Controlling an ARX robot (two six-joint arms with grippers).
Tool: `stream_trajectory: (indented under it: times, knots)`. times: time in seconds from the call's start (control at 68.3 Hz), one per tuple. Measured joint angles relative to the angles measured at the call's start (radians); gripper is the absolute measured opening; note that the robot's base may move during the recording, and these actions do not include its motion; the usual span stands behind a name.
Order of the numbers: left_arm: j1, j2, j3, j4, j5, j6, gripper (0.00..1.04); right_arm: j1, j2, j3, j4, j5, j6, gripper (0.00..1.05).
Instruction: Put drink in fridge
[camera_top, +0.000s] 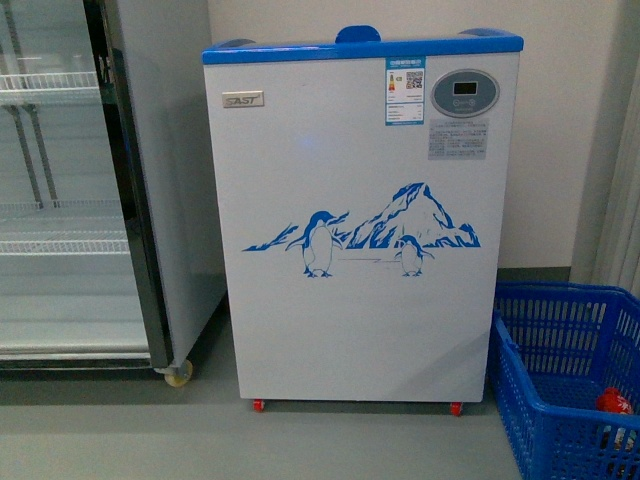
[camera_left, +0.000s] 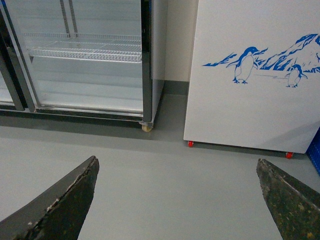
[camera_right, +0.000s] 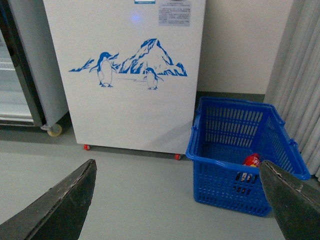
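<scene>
Right now the left end effector (camera_left: 175, 205) and the right end effector (camera_right: 175, 207) both gape wide, gripping nothing, with the fridge (camera_top: 360, 220) straight ahead.

And there it stands: a white fridge on small red feet on the grey floor (camera_top: 120, 430), backed against the wall, with a blue rim on top and penguins and a mountain on its front. Whether its lid is open cannot be told from these views. Close on its left, the tall glass-door cooler (camera_top: 60, 200) shows wire shelves inside. On its right, just beside the front corner, sits a blue plastic basket (camera_top: 560, 330). Down in the basket lies a red object (camera_top: 615, 402), too small to identify. Neither end effector touches anything.
</scene>
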Motion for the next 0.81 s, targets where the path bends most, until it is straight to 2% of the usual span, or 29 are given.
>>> stream_trajectory:
  times: [0.805]
  knots:
    - [0.000,0.000,0.000,0.000,0.000,0.000,0.97,0.000,0.000,0.000,0.000,0.000,0.000,0.98]
